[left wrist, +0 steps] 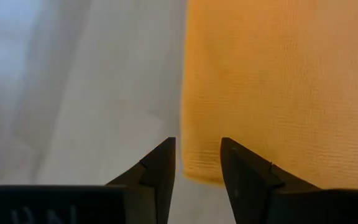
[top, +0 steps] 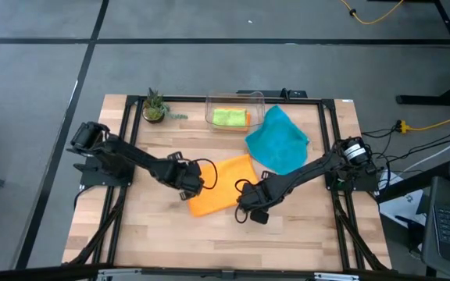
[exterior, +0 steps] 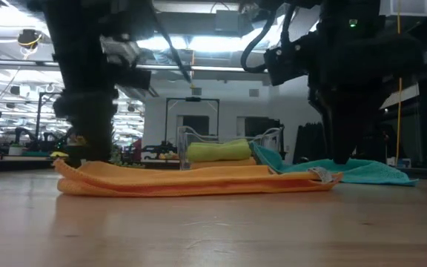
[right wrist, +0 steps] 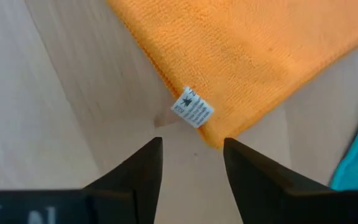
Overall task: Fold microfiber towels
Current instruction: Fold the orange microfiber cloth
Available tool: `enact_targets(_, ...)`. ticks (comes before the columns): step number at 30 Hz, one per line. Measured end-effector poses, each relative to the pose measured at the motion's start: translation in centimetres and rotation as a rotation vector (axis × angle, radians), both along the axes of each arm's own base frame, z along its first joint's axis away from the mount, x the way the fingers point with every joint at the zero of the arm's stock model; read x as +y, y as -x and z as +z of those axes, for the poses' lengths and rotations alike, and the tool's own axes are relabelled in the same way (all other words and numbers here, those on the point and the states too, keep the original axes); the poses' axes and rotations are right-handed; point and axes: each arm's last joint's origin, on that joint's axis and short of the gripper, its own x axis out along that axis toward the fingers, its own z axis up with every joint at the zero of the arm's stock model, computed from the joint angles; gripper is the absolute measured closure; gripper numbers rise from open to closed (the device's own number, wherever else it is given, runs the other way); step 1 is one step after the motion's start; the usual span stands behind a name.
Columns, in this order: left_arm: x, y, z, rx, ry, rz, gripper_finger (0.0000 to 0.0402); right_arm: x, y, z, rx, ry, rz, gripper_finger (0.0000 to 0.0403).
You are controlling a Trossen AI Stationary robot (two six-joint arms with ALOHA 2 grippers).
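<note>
Orange towel (top: 223, 193) lies folded flat mid-table, white tag (right wrist: 192, 107) at one corner. Teal towel (top: 278, 140) lies spread, rumpled, just beside it. Lime green towel (top: 230, 117) sits folded atop another orange towel (top: 247, 119).

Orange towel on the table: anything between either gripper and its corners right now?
Nothing visible. The left gripper is open at one corner of the orange towel, the right gripper open at the corner with the white tag. Only orange towel and bare table show between the fingers. The teal towel lies off to the side.
</note>
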Motion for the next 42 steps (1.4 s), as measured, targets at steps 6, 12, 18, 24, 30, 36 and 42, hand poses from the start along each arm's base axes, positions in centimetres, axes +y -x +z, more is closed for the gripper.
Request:
enact_targets(6,0.6,1.0,-1.7,0.028,0.042,0.035,0.0282,0.7,0.3,0.0,0.0,-0.004,-0.001,0.0231)
enact_targets(12,-0.8,2.6,-2.8,0.048,0.156,0.147,0.0282,0.8,0.3,0.0,0.0,-0.005,0.0,0.0231)
enact_targets(18,-4.8,3.1,-2.3,0.074,0.414,0.199,0.0292,0.8,0.3,0.0,-0.001,-0.005,0.001,0.0231)
enact_targets(24,-9.0,0.8,1.0,-0.081,0.583,-0.011,0.0297,0.8,0.3,0.0,-0.001,-0.005,0.001,0.0231)
enact_targets(30,-9.4,-1.6,5.4,-0.221,0.424,-0.244,0.0301,1.0,0.5,0.0,0.002,-0.006,-0.05,0.0231)
enact_targets(36,-7.3,-2.3,5.4,-0.154,0.43,-0.277,0.0302,2.2,1.1,0.0,0.004,-0.007,-0.064,0.0231)
enact_targets(42,-5.5,-1.7,4.6,-0.071,0.336,-0.183,0.0302,3.7,1.8,0.0,0.002,-0.009,-0.018,0.0231)
